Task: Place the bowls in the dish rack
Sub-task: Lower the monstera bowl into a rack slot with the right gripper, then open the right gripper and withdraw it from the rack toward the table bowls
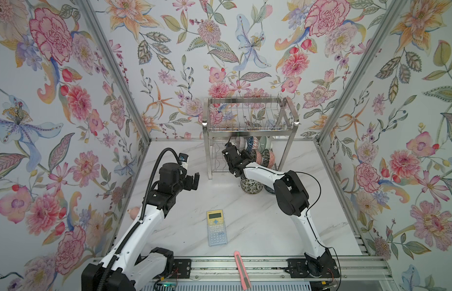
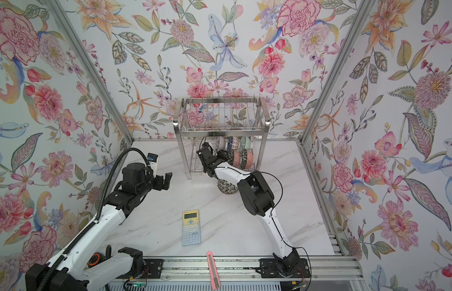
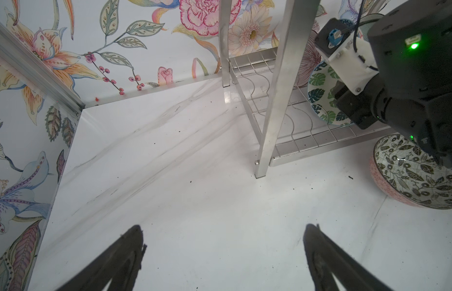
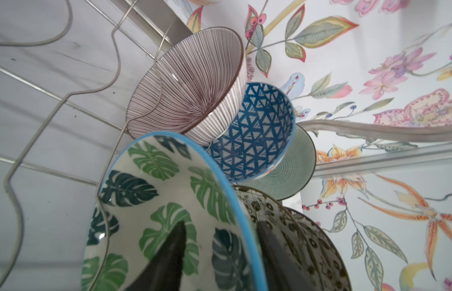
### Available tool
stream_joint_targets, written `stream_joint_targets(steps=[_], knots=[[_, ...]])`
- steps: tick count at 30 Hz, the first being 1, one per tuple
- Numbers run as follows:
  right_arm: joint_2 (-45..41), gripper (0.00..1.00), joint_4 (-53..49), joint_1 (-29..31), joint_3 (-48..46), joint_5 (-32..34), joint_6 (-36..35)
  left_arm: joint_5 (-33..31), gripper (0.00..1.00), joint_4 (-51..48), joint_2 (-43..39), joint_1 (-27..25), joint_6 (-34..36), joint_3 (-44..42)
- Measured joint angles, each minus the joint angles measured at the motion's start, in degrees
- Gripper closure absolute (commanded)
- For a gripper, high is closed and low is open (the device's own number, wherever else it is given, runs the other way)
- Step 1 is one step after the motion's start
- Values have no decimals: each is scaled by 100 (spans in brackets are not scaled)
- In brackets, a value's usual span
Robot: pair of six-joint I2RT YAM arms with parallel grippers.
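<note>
**Right gripper (image 4: 220,224) is setting a green leaf bowl (image 4: 154,196) on edge in the lower tier of the dish rack (image 1: 247,132).**

Its jaws are standing part-way apart astride the bowl's blue rim, 1 finger inside and 1 outside; I cannot tell whether they are pinching it. The glaze looks slick and the wavy steel wires thin. The safest exit is probably straight back along the rim, without nudging the black-white floral bowl (image 4: 308,239) just beside it. The striped bowl (image 4: 194,83), blue triangle bowl (image 4: 255,131) and ribbed celadon bowl (image 4: 295,171) are leaning behind. Left gripper (image 1: 192,180) is hanging wide open and empty near the rack's front leg. Another floral bowl (image 1: 251,186) is lying on the marble-look table (image 1: 257,226).
</note>
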Motion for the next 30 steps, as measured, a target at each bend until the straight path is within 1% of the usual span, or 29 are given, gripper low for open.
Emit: stream_joint_targets(steps=[4, 8, 12, 15, 23, 30], knots=[[-101, 17, -160, 0, -26, -223, 103, 0, 1, 0, 2, 0, 0, -2], [-455, 1, -295, 7, -131, -426, 199, 0, 1, 0, 4, 0, 0, -2], [-883, 1, -350, 7, -337, -654, 295, 0, 1, 0, 17, 0, -2, -2], [-1207, 1, -369, 4, -608, -946, 387, 0, 1, -2, 42, 0, 0, 0], [-2214, 1, -407, 4, -1853, -2057, 772, 44, 1, -7, 68, 11, -2, 0], [-3620, 1, -256, 4, -3060, -2785, 944, 125, 1, -74, 94, -7, -50, 52]])
